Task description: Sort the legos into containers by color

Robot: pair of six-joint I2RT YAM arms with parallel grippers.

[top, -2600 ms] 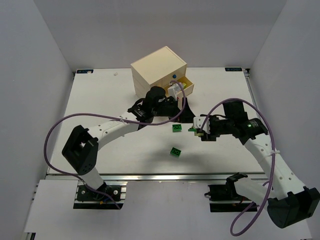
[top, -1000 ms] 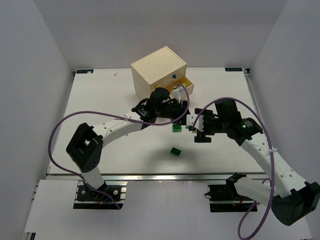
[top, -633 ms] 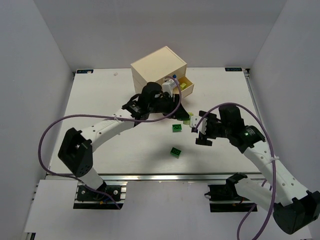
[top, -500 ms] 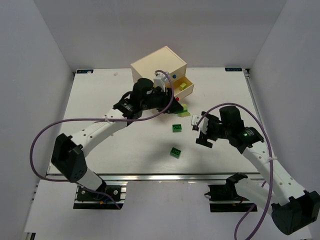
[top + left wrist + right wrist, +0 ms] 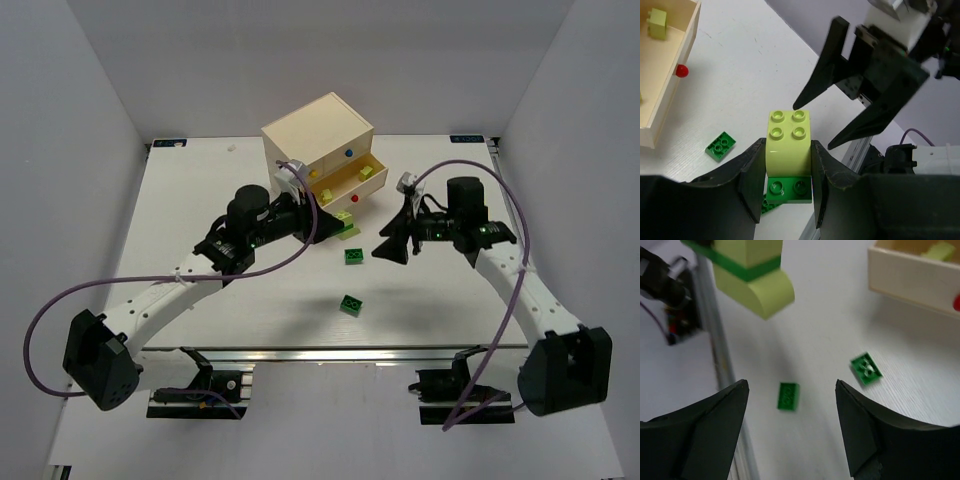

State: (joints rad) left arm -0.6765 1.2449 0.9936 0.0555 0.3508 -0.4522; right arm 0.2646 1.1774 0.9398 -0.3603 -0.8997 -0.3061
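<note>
My left gripper (image 5: 789, 165) is shut on a yellow-green lego (image 5: 789, 137) with a green plate (image 5: 789, 189) stuck under it. In the top view this stack (image 5: 342, 224) hangs just in front of the cream chest (image 5: 318, 135). The chest's red-knobbed drawer (image 5: 362, 186) is pulled out and holds yellow-green bricks (image 5: 657, 23). Two green legos (image 5: 354, 256) (image 5: 350, 304) lie on the table. My right gripper (image 5: 392, 240) stands open and empty, right of the stack and above those legos (image 5: 788, 396) (image 5: 866, 369).
Blue (image 5: 349, 153) and yellow (image 5: 313, 172) knobs mark the chest's shut drawers. The red knob (image 5: 956, 302) sticks out from the open drawer's front. The two grippers face each other closely over the table (image 5: 200, 200). White walls enclose the table on three sides.
My left arm has moved to the left and up, its gripper now shut on the stack. My right arm has swung up and to the right, its jaws slightly wider.
</note>
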